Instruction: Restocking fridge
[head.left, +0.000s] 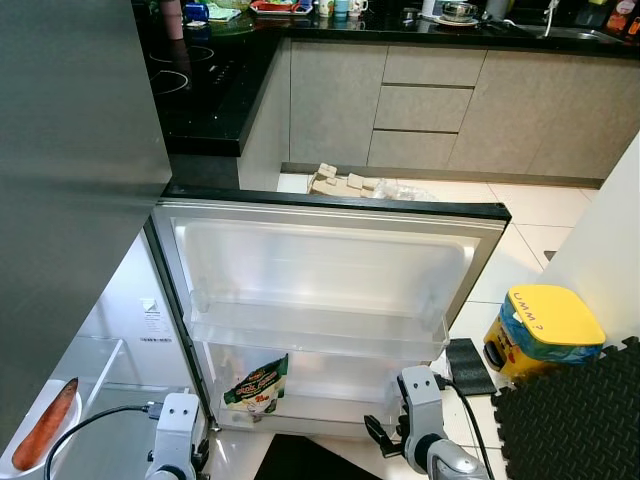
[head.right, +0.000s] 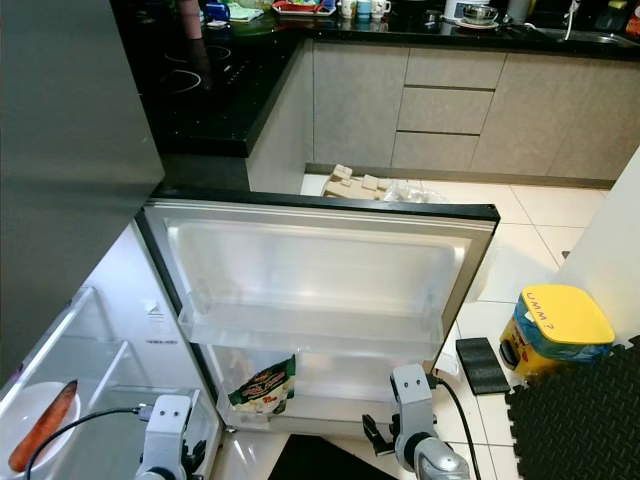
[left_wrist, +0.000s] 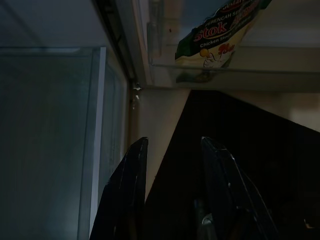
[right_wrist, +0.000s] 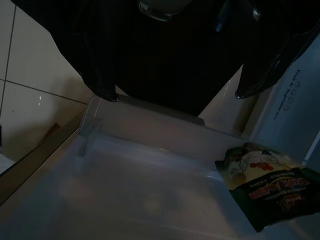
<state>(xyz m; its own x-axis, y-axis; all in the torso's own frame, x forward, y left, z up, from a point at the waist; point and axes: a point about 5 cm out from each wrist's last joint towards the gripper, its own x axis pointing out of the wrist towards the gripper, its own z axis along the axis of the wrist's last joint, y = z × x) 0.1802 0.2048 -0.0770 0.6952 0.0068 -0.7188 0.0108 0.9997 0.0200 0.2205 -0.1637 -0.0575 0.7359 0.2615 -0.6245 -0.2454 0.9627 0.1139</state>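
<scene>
Left gripper: fingers apart, nothing between them, hanging low by the hinge side of the fridge door, pointed at the seam where the door meets the cabinet. Right gripper: fingers spread wide, empty, low in front of the door's bottom shelf. Both wrists sat at the lower edge of the head view, so I read both arms as idle, not mid-grasp.

The stock packet stood upright at the hinge-side end of the bottom door shelf, leaning on the shelf rail, which kept it from tipping out. The upper door shelf above it held nothing I could see. Door was swung fully open, which left both shelves reachable from the front.

Inside the fridge cabinet, a carrot lay on a white plate on the glass shelf, near the shelf's front edge on the robot's left.

Further out: a yellow-lidded tub on the floor tiles to the right, beside a black foam mat. Small boxes sat on the floor behind the door's top edge.

My judgement: one item was shelved, hands were free, so the next step was probably fetching more stock. Nothing to restock was within reach in these views.
</scene>
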